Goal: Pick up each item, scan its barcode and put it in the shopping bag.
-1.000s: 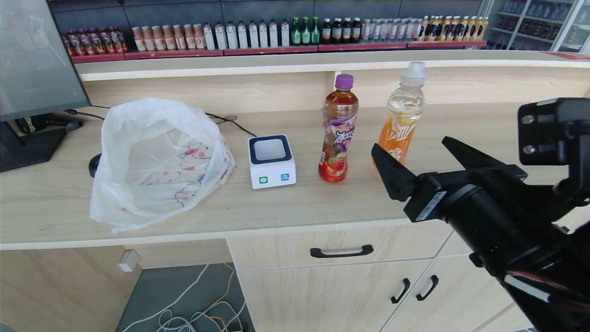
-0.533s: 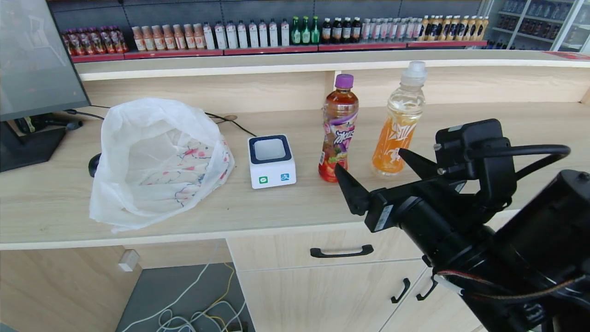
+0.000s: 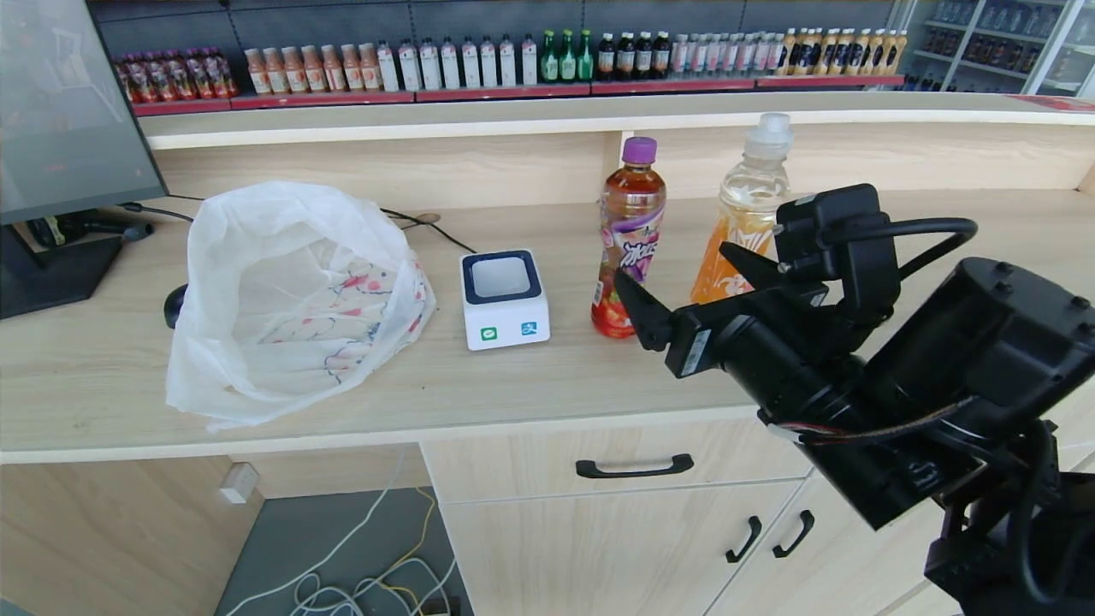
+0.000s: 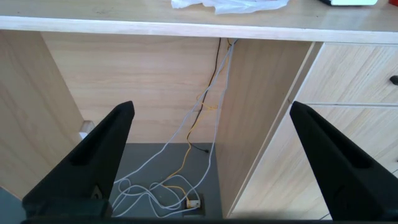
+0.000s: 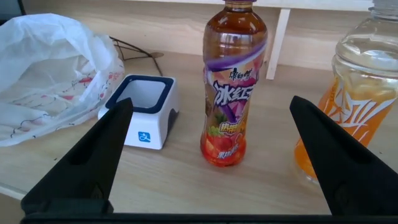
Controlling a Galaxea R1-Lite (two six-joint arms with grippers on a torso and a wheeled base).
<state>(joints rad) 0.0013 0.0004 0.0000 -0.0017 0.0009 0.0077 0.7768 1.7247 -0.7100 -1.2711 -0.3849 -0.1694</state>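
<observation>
While right gripper (image 3: 683, 274) hangs over table (image 3: 513, 385), jaws apart, orange bottle (image 3: 753, 197) half hidden behind it, left gripper (image 4: 211, 107) below table edge, jaws apart.

The wooden counter (image 3: 547, 376) carries a shopping bag (image 3: 291, 299), a scanner (image 3: 505, 299), a purple-capped bottle (image 3: 629, 239) and a white-capped bottle (image 3: 748, 192).
</observation>
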